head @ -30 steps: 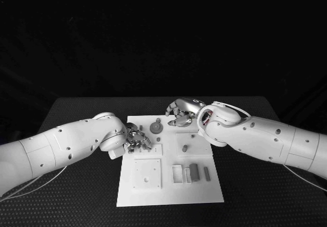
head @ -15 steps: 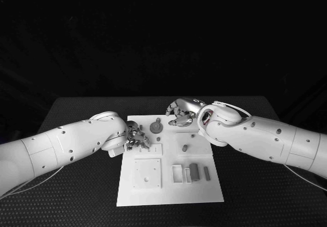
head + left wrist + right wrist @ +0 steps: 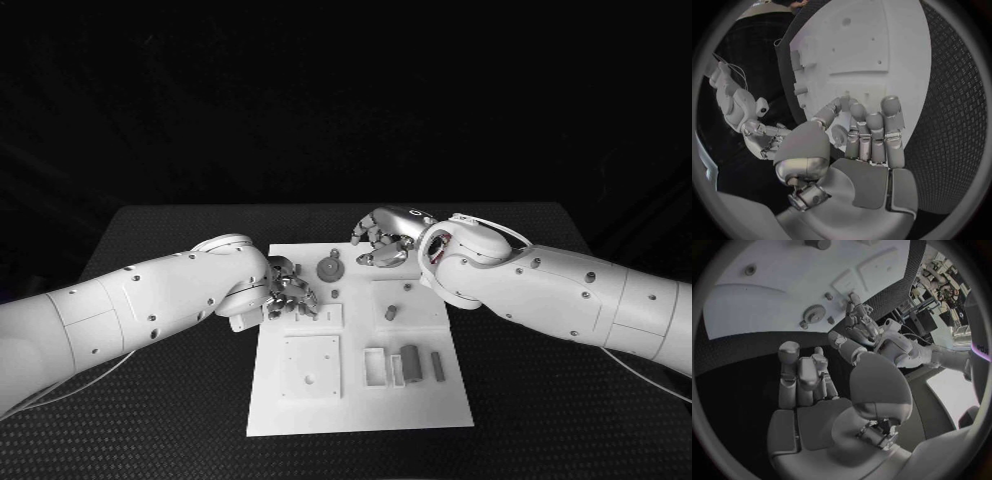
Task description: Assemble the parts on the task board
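Note:
The white task board lies mid-table. My left hand hovers over its left edge, fingers bunched close to the thumb above a small raised plate. In the left wrist view the left hand's fingers lie side by side with the thumb against them; whether they pinch a part is unclear. My right hand hangs over the board's far edge with fingers curled and nothing in them. A grey gear stands between the hands, and it also shows at the board's edge in the right wrist view.
A short peg stands right of centre. Near the front, a square plate sits on the left and upright grey blocks stand beside a slot on the right. Black table surrounds the board.
My left hand has crept slightly rightward over the board's left edge. The right hand and the parts have stayed put.

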Robot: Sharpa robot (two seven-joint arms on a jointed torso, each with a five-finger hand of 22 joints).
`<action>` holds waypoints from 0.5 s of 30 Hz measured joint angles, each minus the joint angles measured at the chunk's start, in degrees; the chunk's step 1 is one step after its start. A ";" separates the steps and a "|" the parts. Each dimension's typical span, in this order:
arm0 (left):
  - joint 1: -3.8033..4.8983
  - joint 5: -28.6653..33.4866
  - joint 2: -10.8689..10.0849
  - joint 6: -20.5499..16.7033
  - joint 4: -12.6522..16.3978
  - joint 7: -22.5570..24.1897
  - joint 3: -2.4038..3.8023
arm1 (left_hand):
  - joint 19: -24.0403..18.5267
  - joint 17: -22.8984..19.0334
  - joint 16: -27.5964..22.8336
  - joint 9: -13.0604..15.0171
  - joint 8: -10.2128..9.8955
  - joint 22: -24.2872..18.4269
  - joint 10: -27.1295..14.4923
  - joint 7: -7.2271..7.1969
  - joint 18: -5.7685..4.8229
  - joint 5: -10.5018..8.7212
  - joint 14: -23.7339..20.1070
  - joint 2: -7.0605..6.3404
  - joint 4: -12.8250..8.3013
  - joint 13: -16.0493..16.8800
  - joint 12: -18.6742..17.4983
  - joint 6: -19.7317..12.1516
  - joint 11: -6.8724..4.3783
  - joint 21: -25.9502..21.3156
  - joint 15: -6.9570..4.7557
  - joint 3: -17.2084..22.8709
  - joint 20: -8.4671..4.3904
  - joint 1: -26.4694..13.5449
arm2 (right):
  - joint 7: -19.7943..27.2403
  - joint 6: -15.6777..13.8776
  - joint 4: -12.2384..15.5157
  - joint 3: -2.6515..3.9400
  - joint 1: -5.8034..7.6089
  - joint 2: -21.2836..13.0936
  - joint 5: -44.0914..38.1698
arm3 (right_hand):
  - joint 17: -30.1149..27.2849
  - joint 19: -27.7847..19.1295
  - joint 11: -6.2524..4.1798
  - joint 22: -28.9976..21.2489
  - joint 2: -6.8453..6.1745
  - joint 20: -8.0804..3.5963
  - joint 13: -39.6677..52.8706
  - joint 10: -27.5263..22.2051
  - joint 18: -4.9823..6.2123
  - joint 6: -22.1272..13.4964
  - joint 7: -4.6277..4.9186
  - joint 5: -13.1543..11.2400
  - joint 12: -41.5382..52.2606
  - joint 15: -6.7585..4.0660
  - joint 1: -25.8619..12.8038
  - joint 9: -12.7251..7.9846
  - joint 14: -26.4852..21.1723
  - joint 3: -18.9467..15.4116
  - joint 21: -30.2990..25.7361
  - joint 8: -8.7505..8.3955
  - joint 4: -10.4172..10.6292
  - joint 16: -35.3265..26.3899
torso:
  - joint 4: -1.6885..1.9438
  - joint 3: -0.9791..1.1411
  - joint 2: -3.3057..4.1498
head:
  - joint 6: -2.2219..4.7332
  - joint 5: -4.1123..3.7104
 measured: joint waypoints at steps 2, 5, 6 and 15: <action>0.00 0.34 0.02 0.22 -0.02 -0.07 0.00 | 0.01 0.00 -0.01 -0.02 -0.03 0.02 0.00 0.00 0.00 0.00 0.01 0.00 0.00 0.00 0.00 0.00 0.00 0.00 0.01 0.00 0.00 0.00 | 0.00 0.00 0.01 0.00 0.00 0.00 0.00 | 0.00 0.00 0.00 0.00 0.00 0.00 -0.06 0.00 0.00 0.01 -0.01 0.00 0.00 0.00 0.00 0.00 0.00 0.00 0.00 0.00 0.00 0.00 | 0.00 0.00 0.00 | 0.00 0.00; -0.02 0.78 0.08 0.50 -0.02 -0.15 -0.02 | 0.08 0.02 -0.01 -0.02 -0.10 0.05 0.00 0.00 0.00 0.00 0.09 0.00 -0.01 0.00 0.00 0.00 0.00 0.00 0.08 -0.01 -0.05 0.00 | 0.00 0.01 0.02 0.00 0.00 -0.01 0.00 | 0.00 0.00 0.00 0.00 0.00 0.01 -0.05 0.00 0.00 0.02 -0.02 0.00 0.00 0.00 0.00 0.00 0.00 0.00 0.00 0.00 0.00 0.00 | 0.00 -0.02 0.00 | 0.00 0.00; -0.03 0.88 0.10 0.59 -0.02 -0.17 -0.03 | 0.08 0.06 -0.01 -0.03 -0.16 0.05 0.00 0.00 0.00 0.00 0.09 0.00 -0.01 0.00 0.00 0.00 0.00 0.00 0.08 -0.01 -0.05 0.00 | 0.00 0.01 0.02 0.00 0.00 -0.01 0.00 | 0.00 -0.01 0.00 0.00 0.00 0.01 -0.06 0.00 0.00 0.03 -0.03 0.00 0.00 0.00 0.00 0.00 0.00 0.00 0.00 0.00 0.00 0.00 | 0.00 -0.02 0.00 | 0.00 0.00; -0.15 1.28 0.26 1.06 -0.02 -0.42 -0.12 | 0.17 0.05 -0.02 0.00 -0.39 0.04 0.00 0.00 0.00 0.00 0.10 0.00 0.05 -0.01 0.00 0.00 0.00 0.00 0.09 0.05 0.04 -0.01 | -0.01 0.03 0.07 0.00 0.00 -0.02 0.00 | 0.00 0.19 0.00 0.00 0.00 -0.04 -0.05 0.00 0.00 -0.12 0.10 0.00 0.00 0.00 0.00 0.00 0.00 0.00 0.00 0.00 0.00 0.00 | 0.03 -0.09 0.00 | -0.07 -0.09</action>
